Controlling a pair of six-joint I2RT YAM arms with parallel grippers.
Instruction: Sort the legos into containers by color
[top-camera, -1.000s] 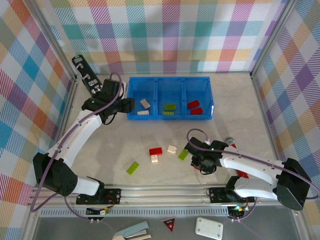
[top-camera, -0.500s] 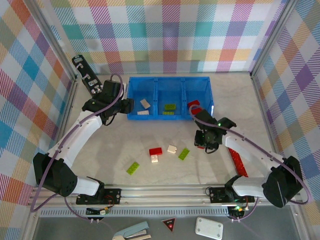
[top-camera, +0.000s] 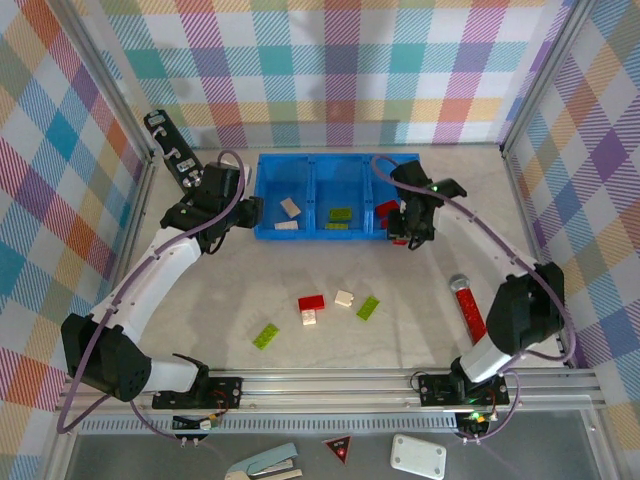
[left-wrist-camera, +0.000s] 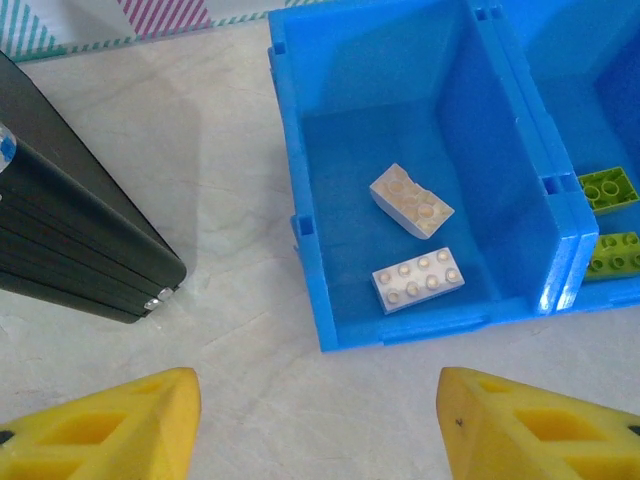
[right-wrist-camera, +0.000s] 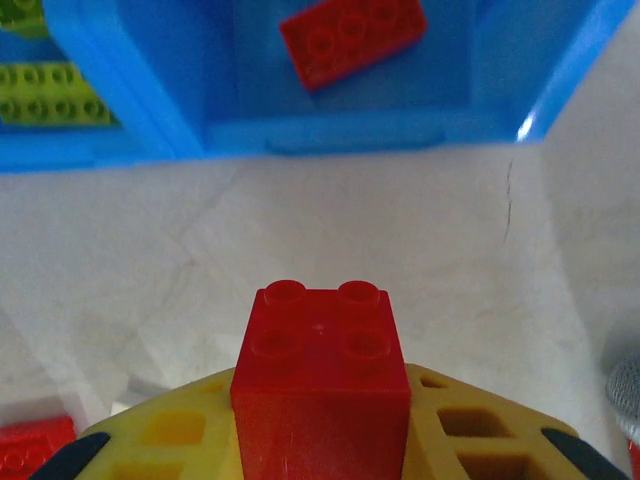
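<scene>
The red brick (right-wrist-camera: 320, 365) has travelled from the near table (top-camera: 250, 270) to just short of the tray (top-camera: 340, 157), clamped in the closed right gripper (top-camera: 405, 228). Sorted so far: two cream bricks (left-wrist-camera: 412, 200), two green bricks (top-camera: 340, 214), and at least one red. Five loose bricks (top-camera: 311, 302) remain. The left gripper (left-wrist-camera: 315, 420) hovers half open and empty. The right arm partly hides the red compartment.

Tray (top-camera: 338, 158): blue, three compartments; cream bricks (top-camera: 288, 213) left, green bricks (top-camera: 340, 216) middle, red brick (top-camera: 386, 208) right.
Loose bricks (top-camera: 311, 302): five, on table (top-camera: 200, 290).
Held brick (right-wrist-camera: 320, 375): red, in right hand (top-camera: 405, 236).

Red strip (top-camera: 469, 315), black bar (top-camera: 170, 150)
</scene>
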